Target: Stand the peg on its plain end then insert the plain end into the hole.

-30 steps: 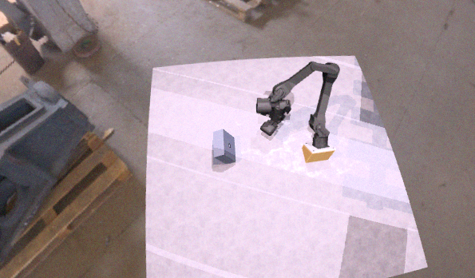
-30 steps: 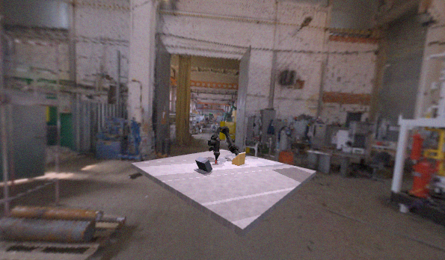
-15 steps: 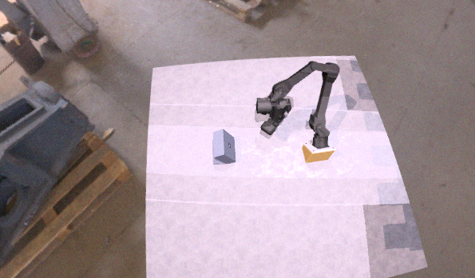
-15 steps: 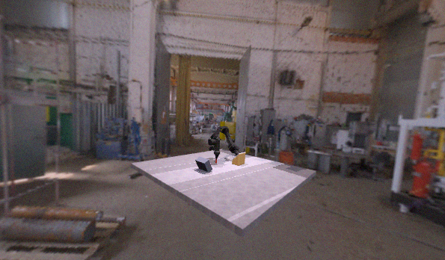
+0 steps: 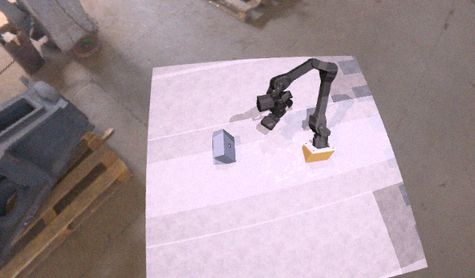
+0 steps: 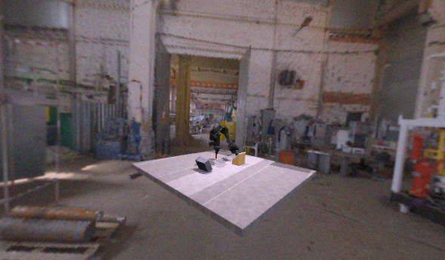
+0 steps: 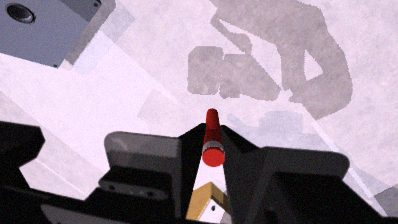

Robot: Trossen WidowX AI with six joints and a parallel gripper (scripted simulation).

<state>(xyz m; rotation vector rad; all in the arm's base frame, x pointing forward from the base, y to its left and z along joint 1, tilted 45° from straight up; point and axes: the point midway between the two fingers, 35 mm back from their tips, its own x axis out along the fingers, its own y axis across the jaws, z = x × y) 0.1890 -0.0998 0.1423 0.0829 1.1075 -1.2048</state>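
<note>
Pincer (image 5: 279, 112) (image 6: 217, 150) (image 7: 212, 128): clamped on your peg.
Peg (image 6: 216, 156) (image 7: 213, 145): red, between the fingers, its white-banded end nearest your wrist camera.
Panel (image 5: 229, 145) (image 6: 204, 164) (image 7: 42, 30): on your counter (image 5: 214, 196) (image 6: 230, 202) (image 7: 65, 115), apart from the peg, its hole (image 5: 229, 145) (image 7: 21, 13) unfilled.

The white table (image 5: 270, 192) (image 6: 230, 194) was brightly lit, with grey shadows on it; the workshop background looked blurry and more dim.
</note>
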